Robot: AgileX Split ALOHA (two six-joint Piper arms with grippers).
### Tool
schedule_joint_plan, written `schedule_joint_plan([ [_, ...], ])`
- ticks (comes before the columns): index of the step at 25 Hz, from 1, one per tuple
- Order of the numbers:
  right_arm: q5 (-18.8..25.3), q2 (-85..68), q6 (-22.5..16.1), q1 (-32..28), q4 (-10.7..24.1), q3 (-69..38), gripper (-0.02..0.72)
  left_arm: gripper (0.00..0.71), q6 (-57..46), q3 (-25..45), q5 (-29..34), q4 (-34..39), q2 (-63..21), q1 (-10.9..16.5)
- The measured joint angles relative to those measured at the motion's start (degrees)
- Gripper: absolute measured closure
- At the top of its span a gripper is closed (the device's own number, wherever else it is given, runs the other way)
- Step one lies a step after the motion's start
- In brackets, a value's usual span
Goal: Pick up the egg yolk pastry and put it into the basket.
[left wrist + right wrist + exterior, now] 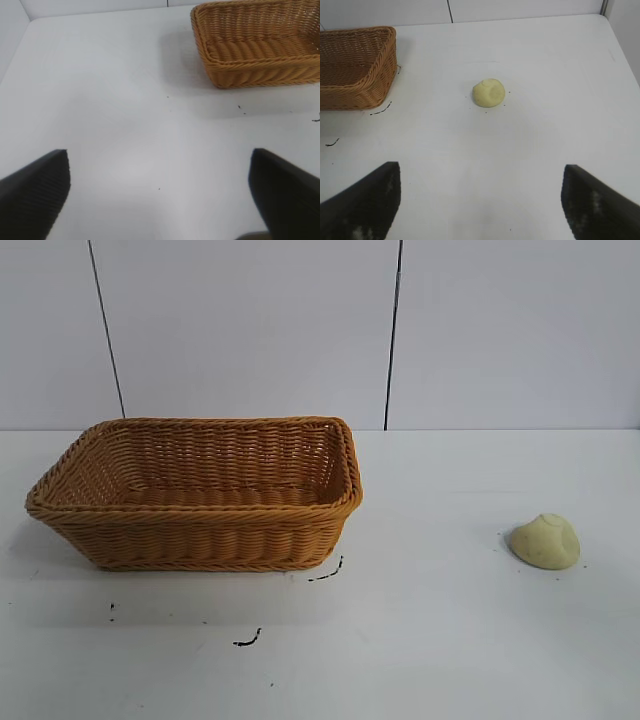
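Currently, the egg yolk pastry point(546, 541) is sitting dome-up on the white desk point(450, 640), well apart from the basket point(200, 495) and off its right-hand short end, touching nothing. Wicker basket is standing upright on the desk, holding nothing visible. Small black marks point(248, 640) are lying on the desk near the basket's front edge. Left pincer point(160, 192) is hovering spread wide over bare desk near the basket. Right pincer point(480, 200) is hovering spread wide, facing the pastry, apart from it.
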State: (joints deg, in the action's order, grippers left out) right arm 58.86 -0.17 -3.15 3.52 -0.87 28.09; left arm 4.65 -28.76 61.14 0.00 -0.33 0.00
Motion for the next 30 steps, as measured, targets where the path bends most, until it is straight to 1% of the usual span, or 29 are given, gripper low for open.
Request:
schedule_joint_plan([
  [11, 0.09, 0.22, 0.0, 0.0, 0.06, 0.44, 0.078, 0.014, 0.0, 0.0, 0.0, 0.0, 0.0, 0.0],
  [14, 0.36, 4.7, 0.0, 0.0, 0.06, 3.05, 0.078, 0.014, 0.0, 0.0, 0.0, 0.0, 0.0, 0.0],
  [19, 0.44, 19.98, 0.0, 0.0, 0.06, 9.98, 0.078, 0.014, 0.0, 0.0, 0.0, 0.0, 0.0, 0.0],
  [30, 0.44, 57.64, 0.32, 0.0, 0.06, 29.77, 0.078, 0.014, 0.0, 0.0, 0.0, 0.0, 0.0, 0.0],
])
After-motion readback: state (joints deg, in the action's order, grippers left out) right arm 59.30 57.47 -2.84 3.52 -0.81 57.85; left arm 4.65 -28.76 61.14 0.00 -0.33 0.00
